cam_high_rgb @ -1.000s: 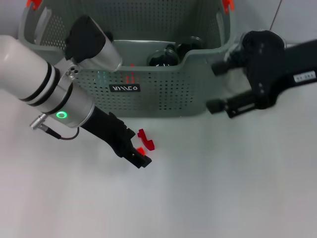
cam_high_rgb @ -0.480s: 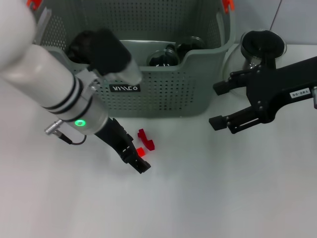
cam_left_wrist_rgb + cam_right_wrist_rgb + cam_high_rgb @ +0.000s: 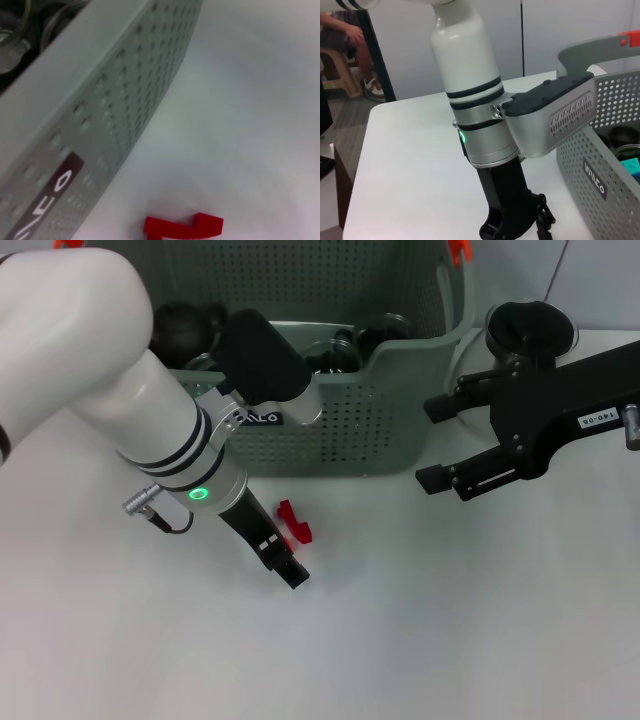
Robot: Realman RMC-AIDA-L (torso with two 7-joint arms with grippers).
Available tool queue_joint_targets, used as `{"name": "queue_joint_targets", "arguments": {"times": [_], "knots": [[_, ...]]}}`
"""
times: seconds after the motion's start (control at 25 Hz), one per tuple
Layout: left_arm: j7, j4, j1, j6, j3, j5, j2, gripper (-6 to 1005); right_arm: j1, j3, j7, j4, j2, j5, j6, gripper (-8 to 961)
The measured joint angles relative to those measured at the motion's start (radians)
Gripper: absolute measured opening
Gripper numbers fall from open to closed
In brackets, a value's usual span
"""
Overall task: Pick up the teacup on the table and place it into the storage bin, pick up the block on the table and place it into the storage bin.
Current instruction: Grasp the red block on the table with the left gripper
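Note:
The block [image 3: 294, 523] is small and red and lies on the white table just in front of the storage bin [image 3: 330, 430], a grey-green perforated basket with a black label. My left gripper [image 3: 286, 558] reaches down right beside the block, touching or nearly touching it. In the left wrist view the block [image 3: 182, 227] shows close below the bin's wall [image 3: 115, 100]. My right gripper [image 3: 437, 442] hovers open and empty to the right of the bin. Dark round cups [image 3: 330, 352] lie inside the bin; I cannot tell which is the teacup.
A glass vessel with a dark top [image 3: 528, 328] stands on the table right of the bin, behind my right arm. Orange-red clips [image 3: 458, 250] mark the bin's handles. The right wrist view shows my left arm [image 3: 485, 145] beside the bin [image 3: 615, 125].
My left arm has swung rightward over the bin's front while its gripper stayed at the block. My right gripper has sunk a little, uncovering the glass vessel.

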Motion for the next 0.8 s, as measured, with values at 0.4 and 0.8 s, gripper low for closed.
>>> {"name": "queue_joint_targets", "arguments": {"times": [0.4,0.8], "knots": [[-0.053,-0.003,-0.017,-0.006,0.058,0.017,0.000,770,0.001,0.000,-0.011,0.001,0.003,0.000,0.016,927],[-0.072,-0.006,-0.027,-0.023,0.069,0.036,0.000,504,0.000,0.000,-0.017,0.001,0.004,0.005,0.023,927]]}}
